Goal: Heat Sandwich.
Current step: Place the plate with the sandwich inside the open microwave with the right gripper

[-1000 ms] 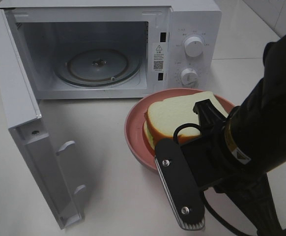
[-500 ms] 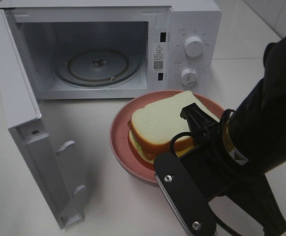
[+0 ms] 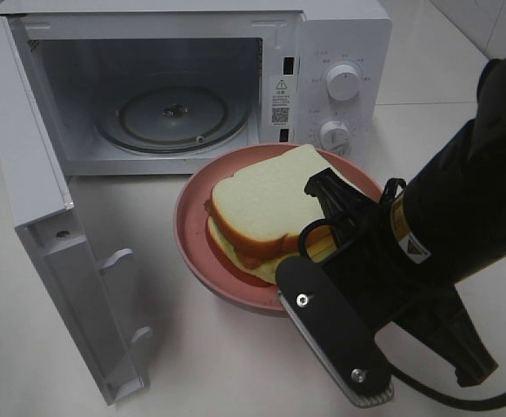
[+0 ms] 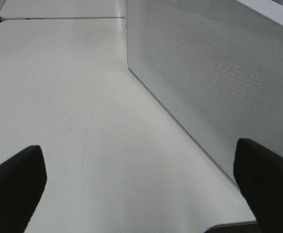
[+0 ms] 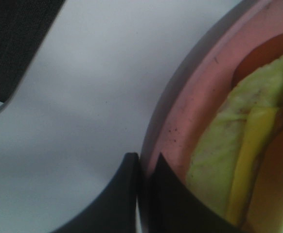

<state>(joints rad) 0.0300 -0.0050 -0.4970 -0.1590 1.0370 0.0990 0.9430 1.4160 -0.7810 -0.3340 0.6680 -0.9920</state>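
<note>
Left fingers [image 4: 15,187]: spread wide, empty, over the white tabletop [image 4: 73,107], beside the perforated side wall of the white microwave oven [image 4: 204,82]. Not in the high view.

Hinged white door [image 3: 53,217]: standing fully open at the left, out of the way of the cavity.

Round glass turntable [image 3: 170,117]: inside, nothing on it.

Round pink plate [image 3: 196,248]: just in front of the oven, offset right of the opening, below the two white control knobs [image 3: 343,82]. Lifted or resting on the tabletop: can't tell.

Sandwich [image 3: 262,200], two thick white bread slices, tan crust, yellow-red filling: on that plate, covering most of it.

Right fingers [image 5: 132,194]: pinched nearly closed on the plate's near rim, one inside, one outside.

Step in hand, best guess: bringing plate plus sandwich to the cavity.

Next: shift left to line up with the opening, clear the sill, push in, set down centred on the turntable, release. After that, door shut and timer knob.
</note>
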